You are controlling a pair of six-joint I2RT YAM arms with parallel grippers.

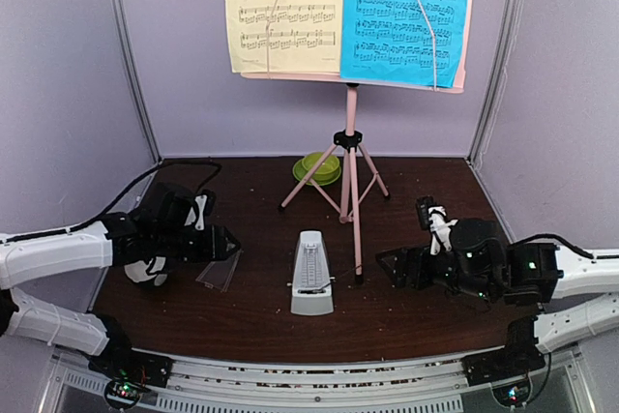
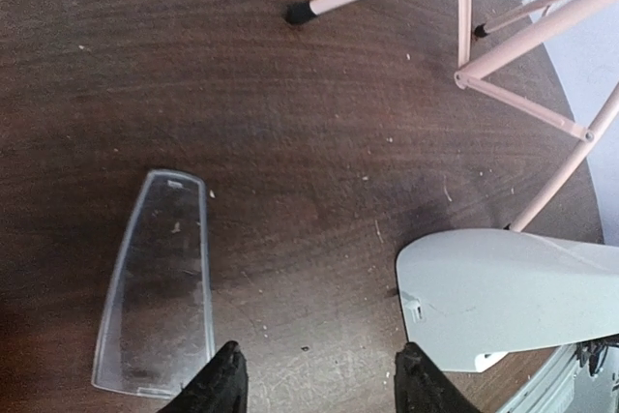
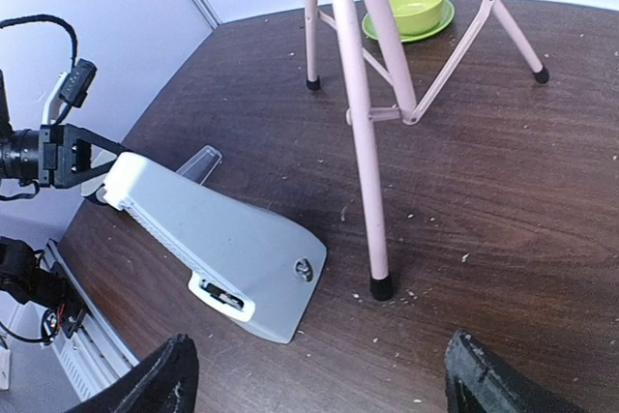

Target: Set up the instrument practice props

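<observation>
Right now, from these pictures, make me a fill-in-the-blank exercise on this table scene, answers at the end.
1. On the music stand, the blue page hangs to the ____ of the yellow page in the top view.
2. The left end effector is open, with the clear cover lying flat on the ____ beside it.
3. Behind the stand's legs sits a ____ bowl.
4. The right end effector is open and holds ____.
Answers: right; table; green; nothing.

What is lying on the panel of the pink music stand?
A yellow sheet-music page on the left and a blue page on the right. They cover almost the whole panel, so only its pink edge shows.
</observation>
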